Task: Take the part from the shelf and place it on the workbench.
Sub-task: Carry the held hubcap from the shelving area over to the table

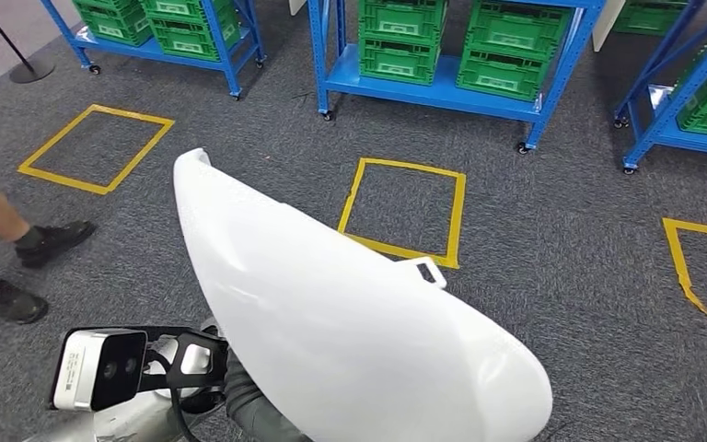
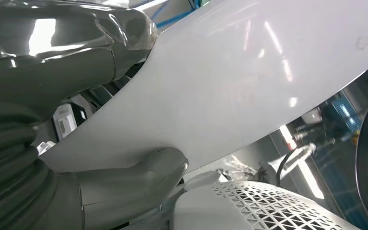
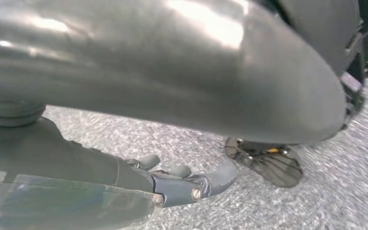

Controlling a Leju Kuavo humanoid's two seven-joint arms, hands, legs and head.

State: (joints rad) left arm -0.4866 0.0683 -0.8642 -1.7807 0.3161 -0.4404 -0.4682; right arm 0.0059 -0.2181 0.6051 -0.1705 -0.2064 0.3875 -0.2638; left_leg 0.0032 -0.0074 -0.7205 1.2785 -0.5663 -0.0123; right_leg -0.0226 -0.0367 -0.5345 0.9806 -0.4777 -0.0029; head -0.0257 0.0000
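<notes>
Clearly the left robot hand (image 2: 100,134) holds the white part (image 1: 331,313) above grey carpet (image 1: 562,230).

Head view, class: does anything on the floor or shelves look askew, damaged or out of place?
One thing stands out. The yellow tape square at the right edge looks peeled and ragged along its lower left side, unlike the neat square in the middle. The green crates sit squarely on the blue shelf.

lower left of my head view: silver left arm, white wrist camera (image 1: 98,368) on a black bracket (image 1: 189,359). wrist views show the left hand (image 2: 76,115) grey and ribbed, the right hand (image 3: 172,184) dark-fingered.
</notes>
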